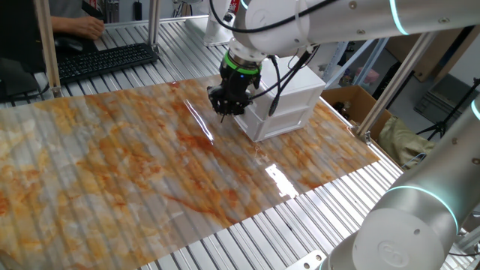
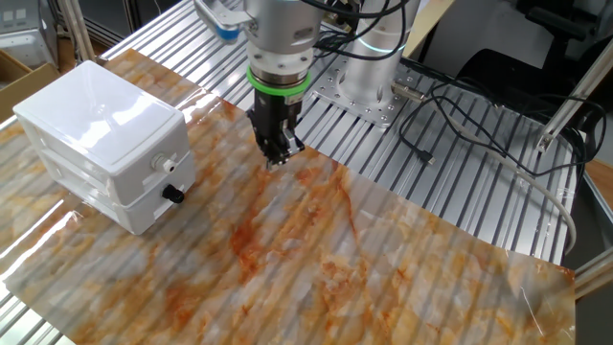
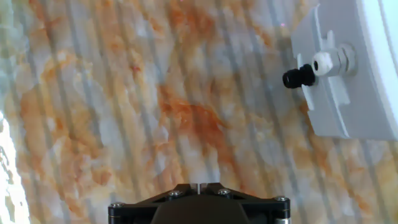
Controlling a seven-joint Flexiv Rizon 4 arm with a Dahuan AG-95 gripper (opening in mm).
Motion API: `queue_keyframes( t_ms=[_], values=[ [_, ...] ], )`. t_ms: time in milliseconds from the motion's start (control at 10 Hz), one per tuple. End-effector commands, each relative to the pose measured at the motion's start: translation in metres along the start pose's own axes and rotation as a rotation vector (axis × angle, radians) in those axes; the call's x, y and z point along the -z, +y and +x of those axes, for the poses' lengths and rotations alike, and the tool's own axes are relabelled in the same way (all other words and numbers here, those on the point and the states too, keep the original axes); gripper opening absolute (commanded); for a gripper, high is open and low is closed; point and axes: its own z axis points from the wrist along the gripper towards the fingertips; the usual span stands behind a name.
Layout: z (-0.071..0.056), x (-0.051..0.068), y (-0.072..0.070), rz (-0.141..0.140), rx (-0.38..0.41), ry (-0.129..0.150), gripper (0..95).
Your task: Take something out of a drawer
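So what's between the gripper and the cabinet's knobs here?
Nothing but bare marbled mat. The other fixed view shows the gripper hanging apart from the white knob and black knob of the closed cabinet, with nothing lying in that stretch.

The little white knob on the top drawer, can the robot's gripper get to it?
Probably yes. The gripper hangs above the mat beside the small white plastic cabinet, and nothing stands between it and the top drawer's round white knob.

You are in a robotics lab: slatted aluminium counter (image 2: 460, 144), loose cables (image 2: 450, 105) beside it, keyboard (image 1: 105, 60) behind.
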Motion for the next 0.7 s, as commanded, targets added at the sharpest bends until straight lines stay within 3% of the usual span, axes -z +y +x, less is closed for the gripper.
queue_keyframes(
  t_ms=[100, 700],
  values=[
    [-0.007, 0.001, -0.002, 0.004, -0.243, 0.003, 0.0],
    [-0.028, -0.007, -0.018, 0.028, -0.538, 0.021, 0.0]
  ],
)
